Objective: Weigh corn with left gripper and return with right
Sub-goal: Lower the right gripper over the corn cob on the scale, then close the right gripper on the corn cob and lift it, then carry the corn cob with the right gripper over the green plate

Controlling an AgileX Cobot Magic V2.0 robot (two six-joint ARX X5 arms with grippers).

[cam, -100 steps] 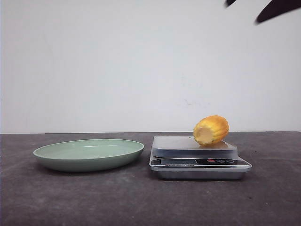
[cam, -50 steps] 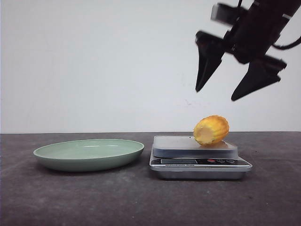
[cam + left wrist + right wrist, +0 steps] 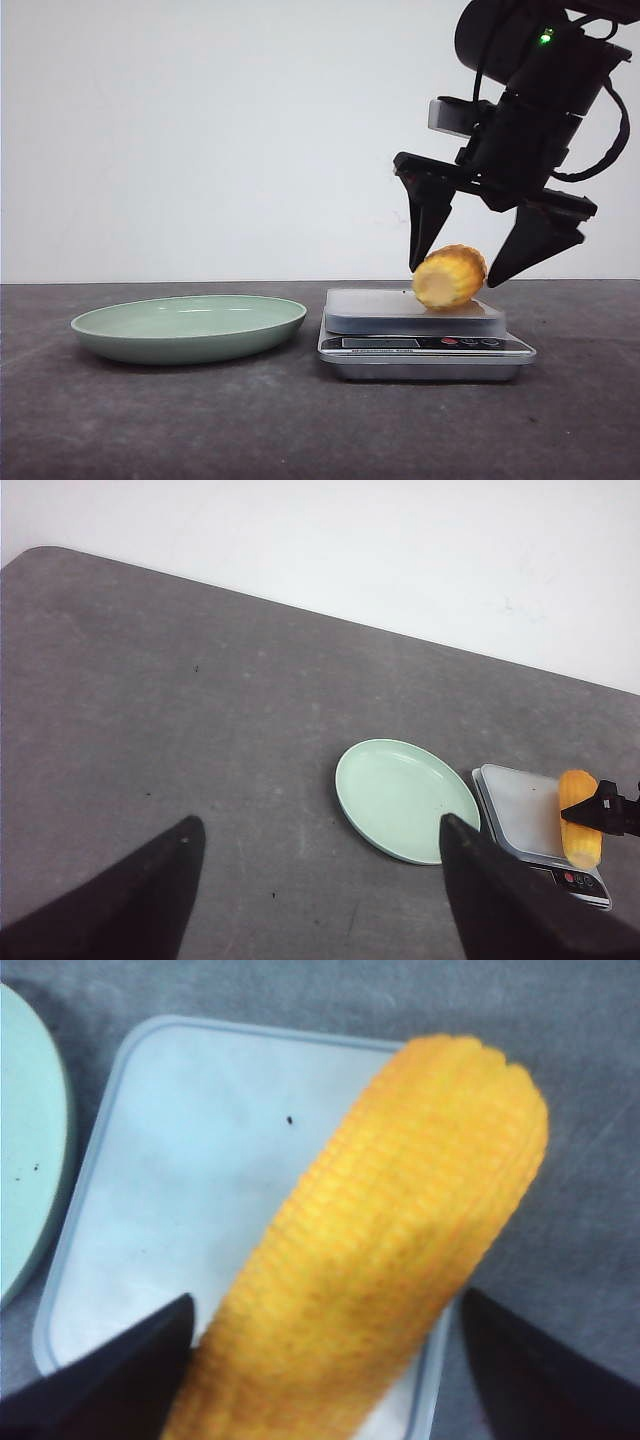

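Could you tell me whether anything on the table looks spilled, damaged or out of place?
Nothing is spilled or damaged. The stubby yellow-orange corn cob lies toward the right edge of the silver kitchen scale's platform, not centred.

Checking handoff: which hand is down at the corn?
The right hand, open and straddling the corn on the scale. The left hand is high, far off over bare table.

Plate point(image 3: 190, 327) on table point(image 3: 300, 430), left of scale point(image 3: 424, 335), just beside it, not touching. Corn point(image 3: 449, 276) lying on scale platform, toward its right side, cut end facing front. Right gripper point(image 3: 459, 266) straddling corn from above, one finger each side. Left gripper point(image 3: 315, 880) high above table, well apart from plate.
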